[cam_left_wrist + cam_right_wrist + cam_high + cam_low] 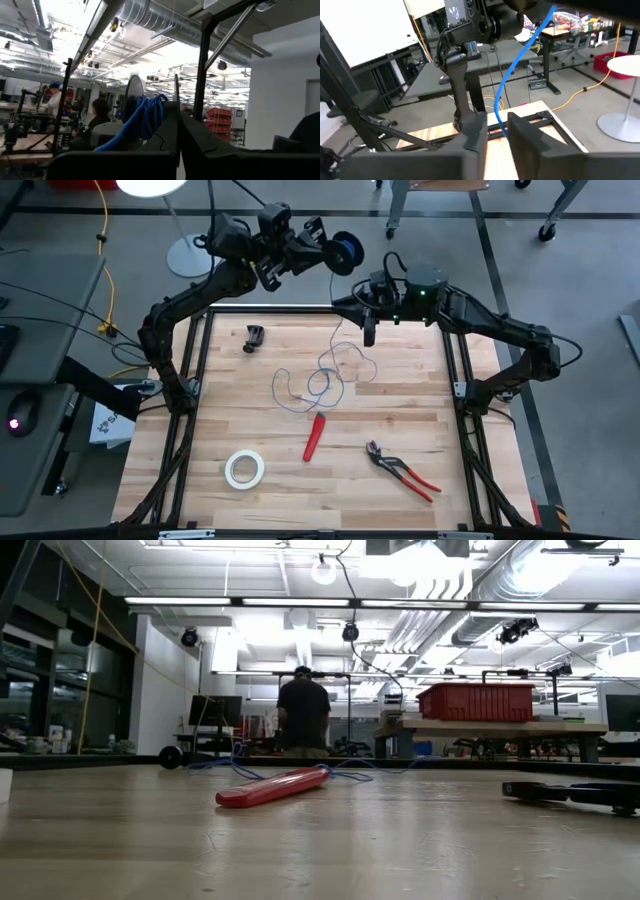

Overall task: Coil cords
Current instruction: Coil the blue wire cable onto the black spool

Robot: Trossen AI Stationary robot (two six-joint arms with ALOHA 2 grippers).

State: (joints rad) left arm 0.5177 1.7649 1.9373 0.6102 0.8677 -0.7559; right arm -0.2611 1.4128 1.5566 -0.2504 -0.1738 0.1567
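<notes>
My left gripper (335, 248) is raised beyond the table's far edge, shut on a small black spool (347, 250) wound with blue wire (146, 116). From the spool the thin blue-violet cord (520, 56) runs down to my right gripper (369, 334), above the table's far edge. There it passes through the narrow gap between the open fingers (497, 134). The rest of the cord lies in loose loops (320, 385) on the wooden table (400, 405). My left gripper pinches the spool's near flange (176, 97) by its rim between its two fingers (200, 137). The spool is held in the air, clear of the table, with the wire winding and the far flange (132, 100) beyond the fingertips. Whether my right gripper touches the cord, I cannot tell.
On the table lie a red-handled tool (315, 437), red-handled pliers (402, 471), a white tape roll (244, 469) and a small black part (254, 338). A yellow cable (104, 260) runs over the floor at the left. A person (303, 710) stands in the room beyond the table.
</notes>
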